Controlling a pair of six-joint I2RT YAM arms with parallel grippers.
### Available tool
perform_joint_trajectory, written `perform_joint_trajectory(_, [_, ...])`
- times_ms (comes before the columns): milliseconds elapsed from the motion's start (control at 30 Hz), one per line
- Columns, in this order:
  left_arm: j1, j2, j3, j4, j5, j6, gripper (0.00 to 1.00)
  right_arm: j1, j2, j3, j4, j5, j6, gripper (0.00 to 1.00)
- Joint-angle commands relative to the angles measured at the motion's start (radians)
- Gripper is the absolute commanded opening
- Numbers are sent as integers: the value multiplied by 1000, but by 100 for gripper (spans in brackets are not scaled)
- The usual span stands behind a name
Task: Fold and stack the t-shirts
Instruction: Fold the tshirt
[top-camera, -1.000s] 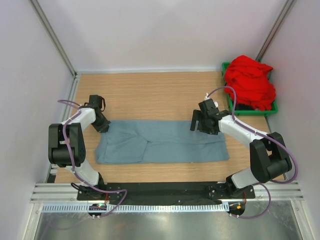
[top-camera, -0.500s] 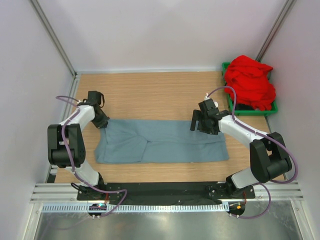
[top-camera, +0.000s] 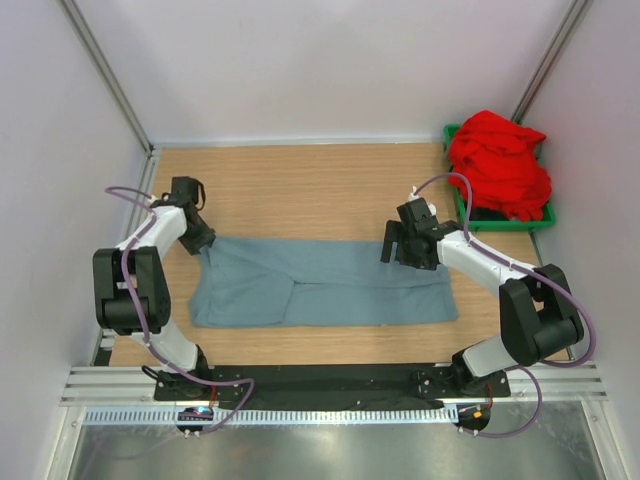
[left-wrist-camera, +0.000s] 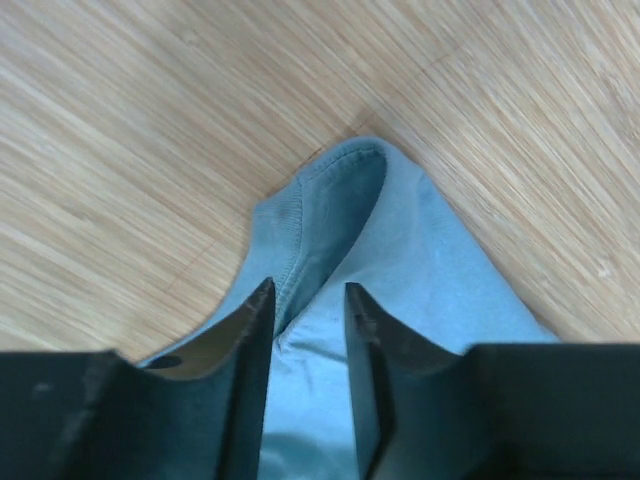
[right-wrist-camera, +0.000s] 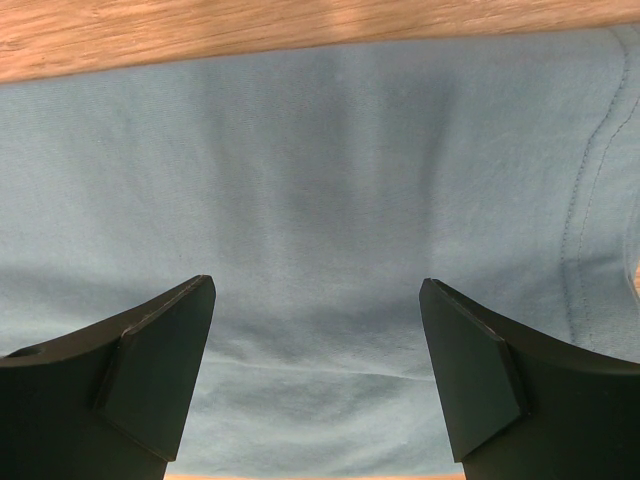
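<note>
The grey-blue t-shirt (top-camera: 320, 285) lies folded into a long flat band across the wooden table. My left gripper (top-camera: 203, 243) is at the band's far left corner, its jaws partly open and opening, with the cloth (left-wrist-camera: 400, 250) let go and lying below them (left-wrist-camera: 308, 290). My right gripper (top-camera: 392, 250) hovers over the band's right part with its jaws wide apart and empty (right-wrist-camera: 318, 285); smooth cloth (right-wrist-camera: 320, 180) fills its view. The red t-shirt (top-camera: 498, 165) is heaped, crumpled, at the far right.
The red shirt sits in a green bin (top-camera: 548, 212) in the back right corner. Bare wooden table (top-camera: 300, 185) lies behind the grey-blue shirt. White walls and metal posts close in the left, back and right sides.
My left gripper has moved a little up and to the left, drawing the shirt's far left corner out with it. The right arm has not moved.
</note>
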Motion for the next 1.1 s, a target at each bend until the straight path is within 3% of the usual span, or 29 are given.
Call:
perform_joint_trajectory(0, [4, -28, 0, -12, -4, -6, 37, 2, -1, 14, 22, 18, -19, 90])
perform_joint_trajectory(33, [-5, -46, -16, -12, -12, -10, 44, 2, 5, 29, 19, 14, -23, 90])
perform_joint_trajectory(133, [-64, -134, -38, -21, -33, -10, 50, 2, 21, 69, 19, 4, -43, 91])
perform_joint_trajectory(400, [-181, -235, -193, -1, 60, -46, 52, -2, 169, 152, 17, 17, -88, 92])
perform_joint_trajectory(733, [-266, -142, -319, 129, 140, -93, 50, 7, 219, 22, 59, -72, -29, 92])
perform_joint_trajectory(933, [-208, 34, -212, 140, 181, -56, 51, 34, 143, -98, 60, -172, 32, 92])
perform_joint_trajectory(1067, [-172, 175, -17, 111, 184, -41, 50, 77, 73, -173, 105, -255, 104, 92])
